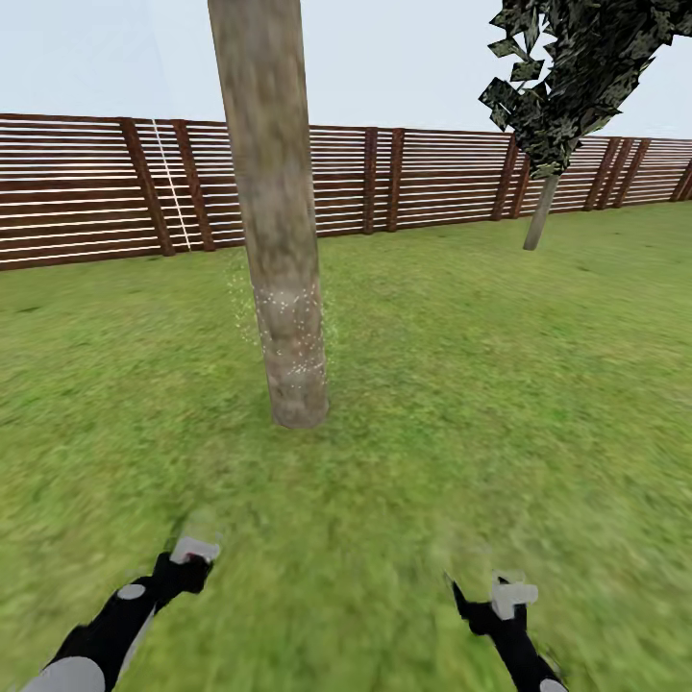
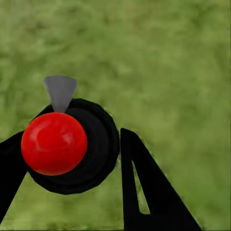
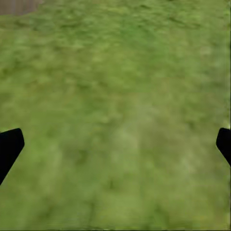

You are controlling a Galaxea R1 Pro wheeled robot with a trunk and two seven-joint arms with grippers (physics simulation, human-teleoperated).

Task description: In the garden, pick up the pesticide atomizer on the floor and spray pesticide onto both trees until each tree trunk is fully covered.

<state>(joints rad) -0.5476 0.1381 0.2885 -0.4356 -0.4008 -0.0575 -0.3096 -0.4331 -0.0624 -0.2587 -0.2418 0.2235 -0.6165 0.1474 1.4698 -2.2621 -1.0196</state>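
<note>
A thick mottled grey-brown tree trunk (image 1: 277,240) rises from the lawn ahead, slightly left of centre, with fine white spray specks (image 1: 288,327) scattered over its lower part. A second tree (image 1: 540,211) with dark ragged foliage leans by the fence at the back right. In the left wrist view the pesticide atomizer (image 2: 54,143), a black body with a red round cap and a grey nozzle, sits between the black fingers of my left gripper (image 2: 72,163), which is shut on it. Low in the head view are my left gripper (image 1: 192,559) and my right gripper (image 1: 481,601). My right gripper (image 3: 115,149) is open over bare grass.
A reddish-brown slatted fence (image 1: 423,178) runs across the back of the garden. Green lawn (image 1: 481,384) spreads between me and both trees. In the right wrist view, a patch of brown (image 3: 17,6) shows at one corner.
</note>
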